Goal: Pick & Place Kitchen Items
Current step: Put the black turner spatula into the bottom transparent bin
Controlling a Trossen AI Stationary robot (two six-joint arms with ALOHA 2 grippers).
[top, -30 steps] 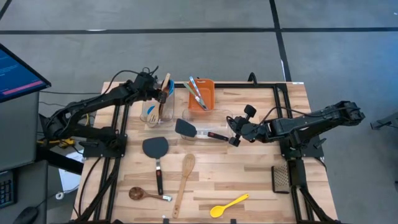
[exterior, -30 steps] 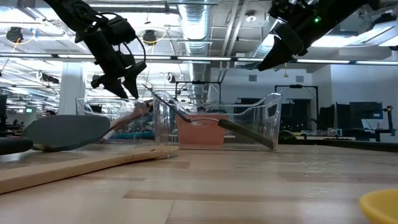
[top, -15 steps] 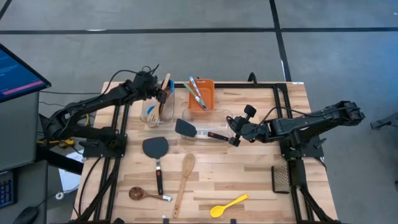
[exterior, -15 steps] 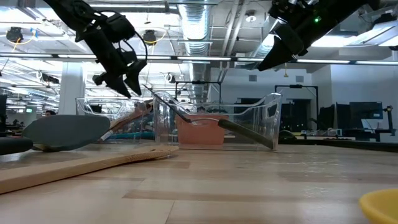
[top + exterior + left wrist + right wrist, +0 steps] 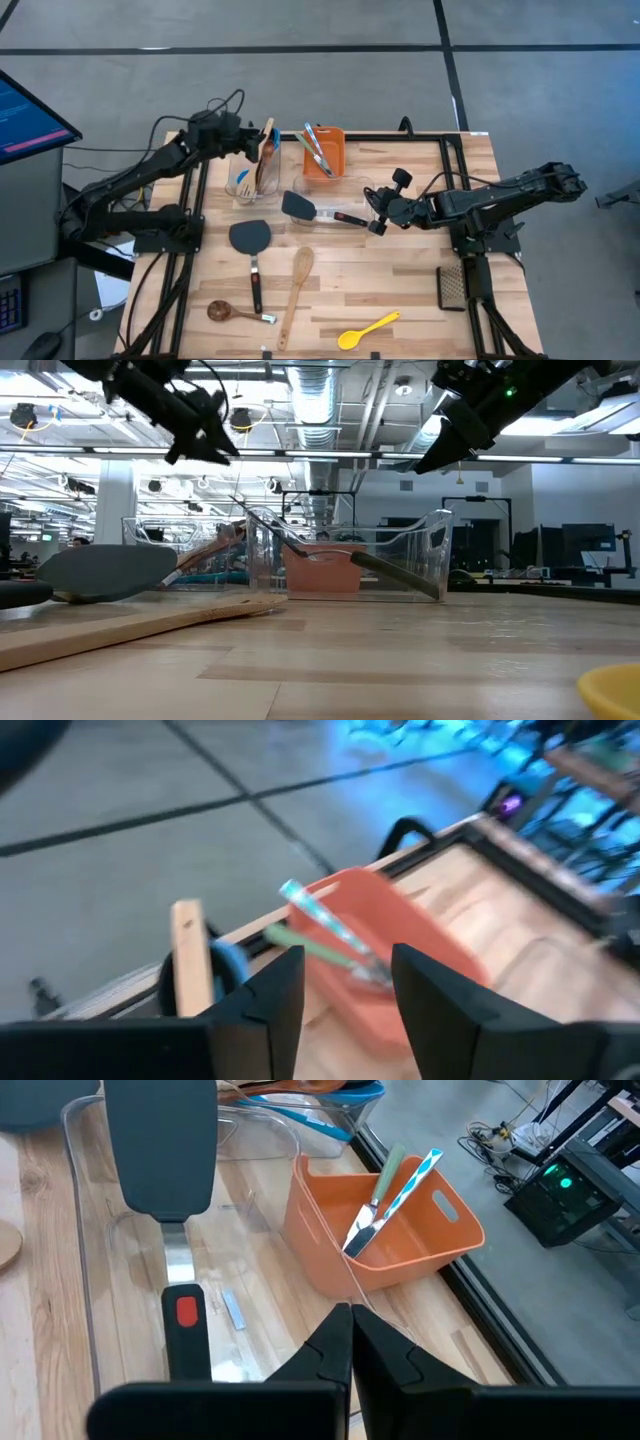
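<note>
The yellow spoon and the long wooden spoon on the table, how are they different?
The yellow spoon is shorter and bright yellow; the wooden spoon is longer and pale brown. The yellow spoon lies nearly crossways by the front edge; the wooden spoon points up the table. Both lie flat, untouched by any gripper.

Even, bright overhead light falls on the wooden surface (image 5: 400, 290) with soft, faint shadows, ceiling lamps (image 5: 240, 420) glare in the low view, and the left wrist view is motion-blurred throughout.
</note>
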